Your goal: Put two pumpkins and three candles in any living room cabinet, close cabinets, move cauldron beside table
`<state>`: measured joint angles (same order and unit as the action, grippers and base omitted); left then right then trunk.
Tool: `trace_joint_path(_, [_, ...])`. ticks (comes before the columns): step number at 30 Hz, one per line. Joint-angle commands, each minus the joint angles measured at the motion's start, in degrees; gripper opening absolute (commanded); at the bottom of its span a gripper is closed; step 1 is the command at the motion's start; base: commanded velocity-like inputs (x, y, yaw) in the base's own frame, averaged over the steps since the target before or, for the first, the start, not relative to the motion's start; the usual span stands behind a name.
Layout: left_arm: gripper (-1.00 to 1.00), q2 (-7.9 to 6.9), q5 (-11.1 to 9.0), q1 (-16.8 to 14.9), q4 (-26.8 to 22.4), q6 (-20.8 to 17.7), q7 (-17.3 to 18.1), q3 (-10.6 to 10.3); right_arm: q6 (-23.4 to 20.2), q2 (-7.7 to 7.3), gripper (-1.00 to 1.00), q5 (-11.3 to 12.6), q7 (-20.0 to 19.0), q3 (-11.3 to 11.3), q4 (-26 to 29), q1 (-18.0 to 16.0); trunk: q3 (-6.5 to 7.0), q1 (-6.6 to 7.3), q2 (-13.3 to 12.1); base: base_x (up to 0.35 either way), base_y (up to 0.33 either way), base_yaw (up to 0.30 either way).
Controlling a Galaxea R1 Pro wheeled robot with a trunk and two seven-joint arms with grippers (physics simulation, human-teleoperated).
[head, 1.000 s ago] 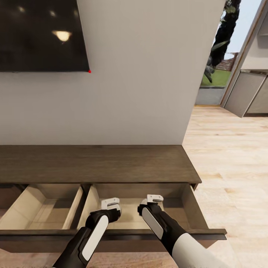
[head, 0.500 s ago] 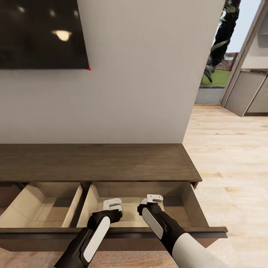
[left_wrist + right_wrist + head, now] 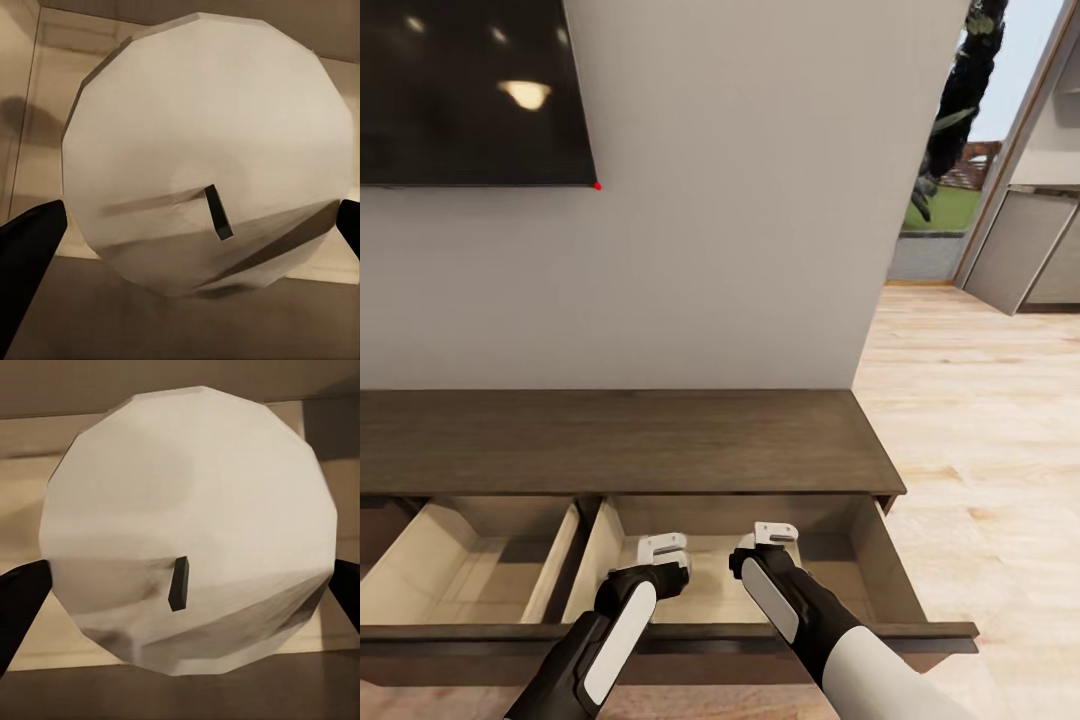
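Little has changed since the earlier pictures: both arms stay poised over the drawer while the view drifts slightly, the whole picture shifting with the camera; the cabinet (image 3: 620, 440), long and dark below the wall television (image 3: 470, 90), stands with two pale drawers pulled out, and both grippers hang above the one nearer its open-floor end; each wrist view shows a candle (image 3: 206, 154), pale, faceted and wicked, seen end-on between dark fingertips, with a second candle (image 3: 187, 532) in the other arm; the left gripper (image 3: 662, 550) has its fingers (image 3: 30, 240) spread wide and pinching the candle's sides, and the right gripper (image 3: 775, 535) does likewise; by my judgement two candles are about to go in, while the third candle, pumpkins, drawer closing and cauldron remain.
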<state>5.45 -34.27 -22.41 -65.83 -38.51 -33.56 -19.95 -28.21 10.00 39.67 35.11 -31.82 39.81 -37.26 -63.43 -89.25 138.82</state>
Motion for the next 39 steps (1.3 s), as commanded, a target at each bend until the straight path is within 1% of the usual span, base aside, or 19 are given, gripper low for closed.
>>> trace_joint_path(1, [-1.0, 0.0, 0.0, 0.0, 0.0, 0.0, 0.1, 0.0, 0.0, 0.0, -1.0, 0.0, 0.0, 0.0, 0.0, 0.0, 0.0, 0.0, 0.0, 0.15, 0.0, 0.0])
trace_joint_path(10, [-1.0, 0.0, 0.0, 0.0, 0.0, 0.0, 0.1, 0.0, 0.0, 0.0, -1.0, 0.0, 0.0, 0.0, 0.0, 0.0, 0.0, 0.0, 0.0, 0.038, 0.0, 0.0])
trace_joint_path(12, [-1.0, 0.0, 0.0, 0.0, 0.0, 0.0, 0.1, 0.0, 0.0, 0.0, -1.0, 0.0, 0.0, -0.1, 0.0, 0.0, -0.36, -0.44, 0.8, 0.002, 0.0, 0.0])
trace_joint_path(15, [-1.0, 0.0, 0.0, 0.0, 0.0, 0.0, 0.1, 0.0, 0.0, 0.0, -1.0, 0.0, 0.0, -0.1, 0.0, 0.0, -0.36, -0.44, 0.8, 0.0, 0.0, 0.0])
trace_joint_path(24, [-1.0, 0.0, 0.0, 0.0, 0.0, 0.0, 0.1, 0.0, 0.0, 0.0, -1.0, 0.0, 0.0, -0.1, 0.0, 0.0, -1.97, -2.42, 4.4, 0.0, 0.0, 0.0])
trace_joint_path(29, [-1.0, 0.0, 0.0, 0.0, 0.0, 0.0, 0.1, 0.0, 0.0, 0.0, -1.0, 0.0, 0.0, -0.2, 0.0, 0.0, -1.97, -2.42, 4.4, 0.0, 0.0, 0.0])
trace_joint_path(31, [-1.0, 0.0, 0.0, 0.0, 0.0, 0.0, 0.1, 0.0, 0.0, 0.0, -1.0, 0.0, 0.0, -0.2, 0.0, 0.0, -2.42, -2.47, 4.5, 0.0, 0.0, 0.0])
trace_joint_path(39, [-1.0, 0.0, 0.0, 0.0, 0.0, 0.0, 0.1, 0.0, 0.0, 0.0, -1.0, 0.0, 0.0, -0.3, 0.0, 0.0, -2.42, -2.47, 4.5, 0.0, 0.0, 0.0])
